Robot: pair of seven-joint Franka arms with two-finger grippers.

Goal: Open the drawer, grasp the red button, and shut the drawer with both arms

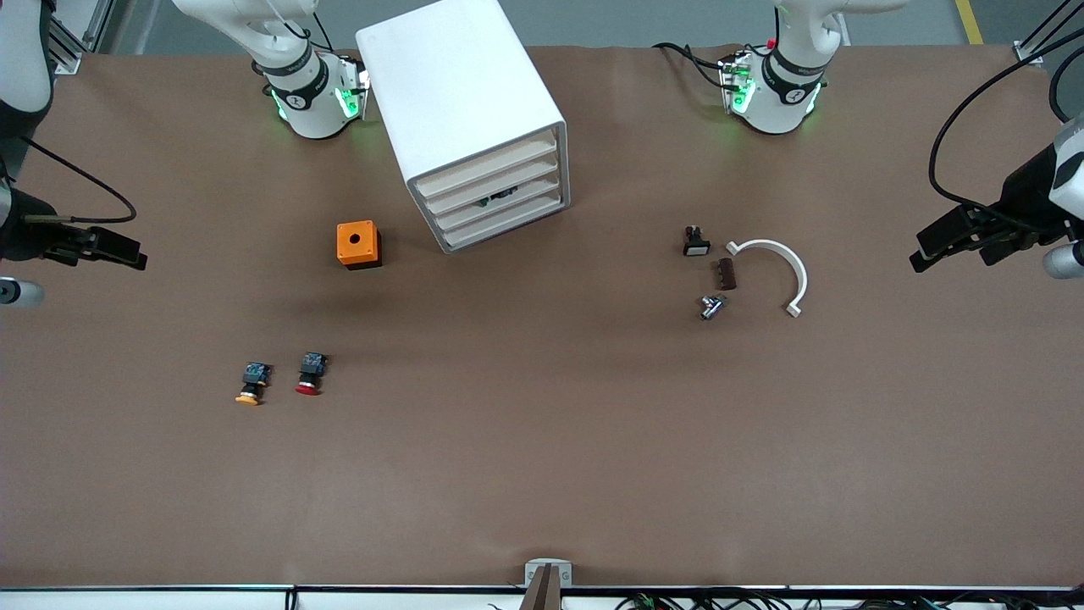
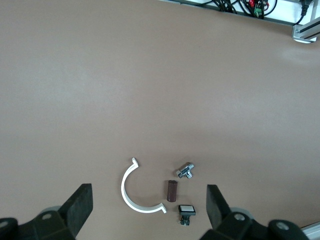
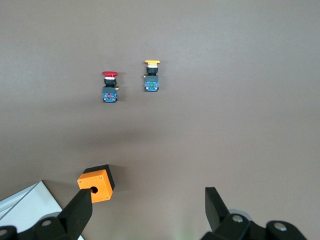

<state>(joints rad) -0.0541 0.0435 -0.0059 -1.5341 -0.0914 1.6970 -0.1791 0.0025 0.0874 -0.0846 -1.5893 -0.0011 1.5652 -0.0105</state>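
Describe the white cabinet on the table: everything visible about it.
The cabinet is a boxy white unit, plastic by its look, standing on the brown table between the two arm bases, turned at an angle. Its front shows four shallow drawers with pale cream strips, stacked. The drawer, second from the top, has small dark items visible at its front gap. An orange cube sits apart beside it. No pincer touches it.

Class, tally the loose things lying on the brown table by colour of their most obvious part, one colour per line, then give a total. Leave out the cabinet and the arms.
Red: 1, the button
Orange-yellow: 1, capped button
Orange: 1, cube
White: 1, curved clip
Brown: 1, small block
Black: 1, small switch
Silver: 1, metal fitting
Total: 7
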